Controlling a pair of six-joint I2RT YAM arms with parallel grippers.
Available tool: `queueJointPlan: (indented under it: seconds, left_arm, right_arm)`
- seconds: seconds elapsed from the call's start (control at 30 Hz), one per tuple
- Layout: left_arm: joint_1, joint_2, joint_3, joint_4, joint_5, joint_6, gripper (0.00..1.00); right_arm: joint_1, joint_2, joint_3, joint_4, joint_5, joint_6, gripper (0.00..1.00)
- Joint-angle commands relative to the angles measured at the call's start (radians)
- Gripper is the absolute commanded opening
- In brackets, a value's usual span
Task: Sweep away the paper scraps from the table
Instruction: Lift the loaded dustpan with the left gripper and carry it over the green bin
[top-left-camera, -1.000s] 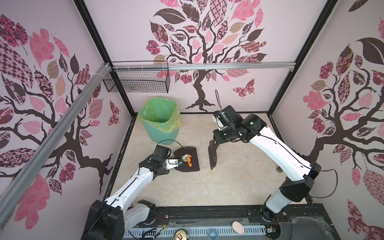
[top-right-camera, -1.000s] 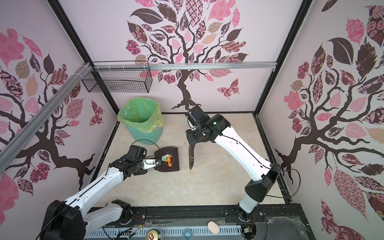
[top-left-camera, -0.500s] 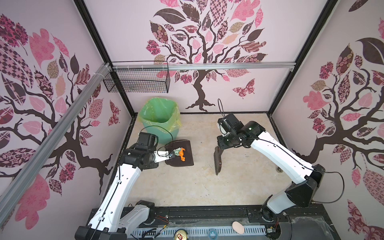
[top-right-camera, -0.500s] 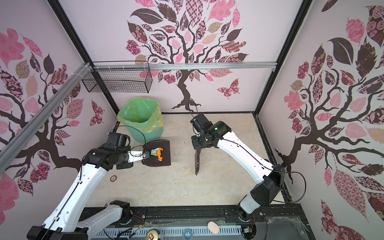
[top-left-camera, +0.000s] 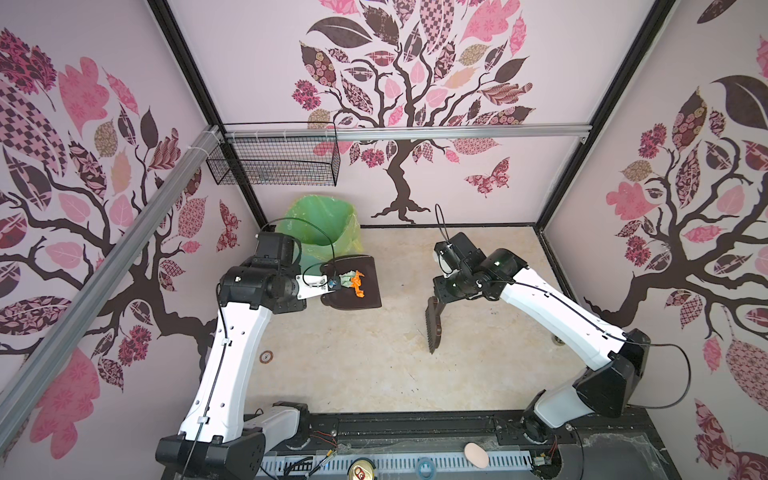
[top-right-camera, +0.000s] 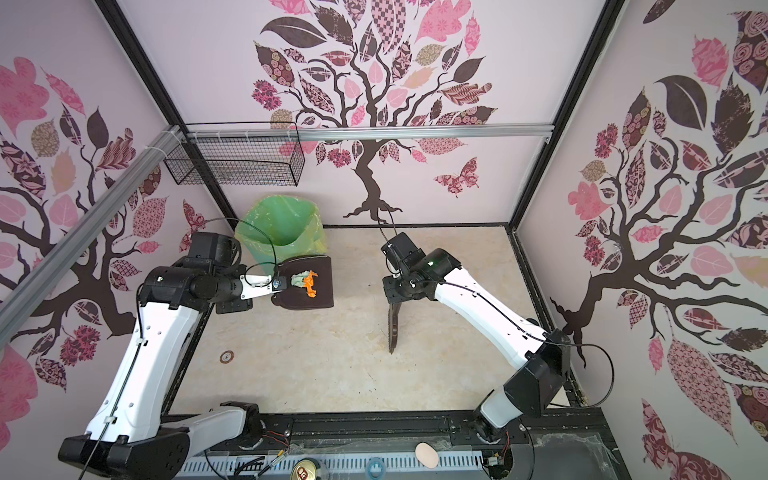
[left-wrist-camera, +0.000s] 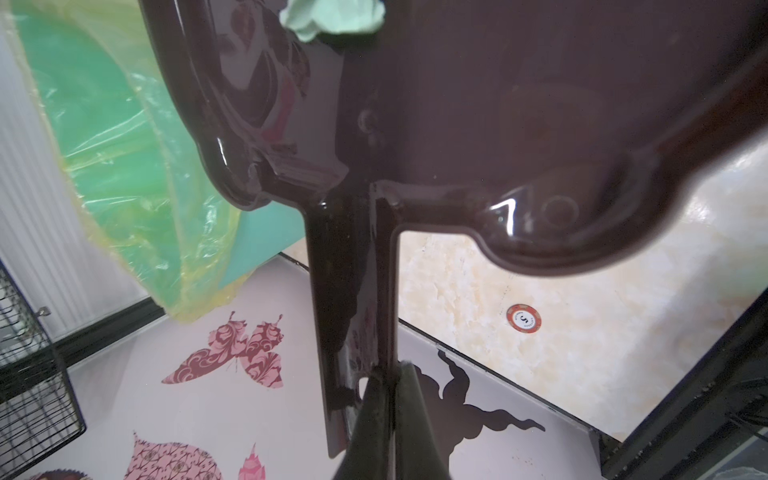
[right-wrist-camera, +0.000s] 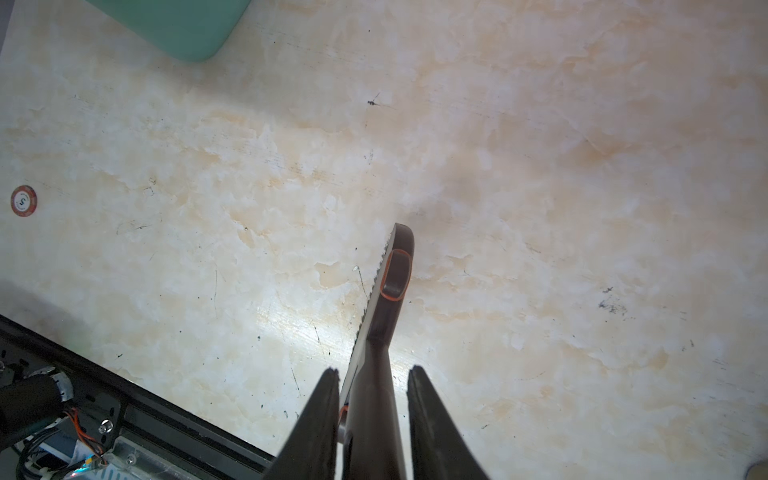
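The paper scraps (top-left-camera: 353, 281) (top-right-camera: 306, 281), a few orange and pale green wads, lie in a dark brown dustpan (top-left-camera: 368, 291) (top-right-camera: 322, 291). The dustpan hangs above the table (top-left-camera: 374, 374) beside the bin's near rim. My left gripper (top-left-camera: 328, 286) (left-wrist-camera: 388, 372) is shut on the dustpan's handle (left-wrist-camera: 353, 291); a green scrap (left-wrist-camera: 332, 16) shows in the left wrist view. My right gripper (top-left-camera: 441, 297) (right-wrist-camera: 372, 372) is shut on the handle of a dark brush (top-left-camera: 434, 328) (right-wrist-camera: 392, 270), which hangs over the table's middle right. I see no scraps on the table.
A teal bin with a green liner (top-left-camera: 320, 232) (top-right-camera: 282, 232) stands at the back left corner. A wire basket (top-left-camera: 274, 166) hangs on the wall above it. A small red poker chip (top-left-camera: 266, 356) (right-wrist-camera: 23, 200) lies near the left edge.
My left arm has lifted the dustpan with the scraps off the table and carried it back toward the bin. My right arm has drawn the brush a little right and nearer.
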Motion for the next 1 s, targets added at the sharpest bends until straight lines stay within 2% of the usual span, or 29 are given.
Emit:
queueJointPlan:
  seconds: [0.0,0.37,0.6,0.77,0.97]
  left_arm:
    - [0.036,0.033,0.083,-0.033,0.041,0.022,0.00]
    - [0.210,0.255,0.383,-0.105,0.150,0.071,0.00]
    - [0.288,0.500,0.695,-0.190,0.170,0.086,0.00]
    - [0.314,0.662,0.888,-0.223,0.134,0.100,0.00]
    - [0.316,0.731,0.893,-0.101,0.020,0.172,0.00]
  right_arm:
    - [0.000,-0.053,0.008,0.013,-0.005,-0.001,0.00]
    - [0.000,-0.059,-0.011,0.027,-0.014,0.001,0.00]
    - [-0.001,-0.056,-0.015,0.032,-0.018,0.002,0.00]
    - [0.000,-0.057,-0.033,0.044,-0.022,0.003,0.00]
    - [-0.001,-0.057,-0.057,0.056,-0.024,0.004,0.00]
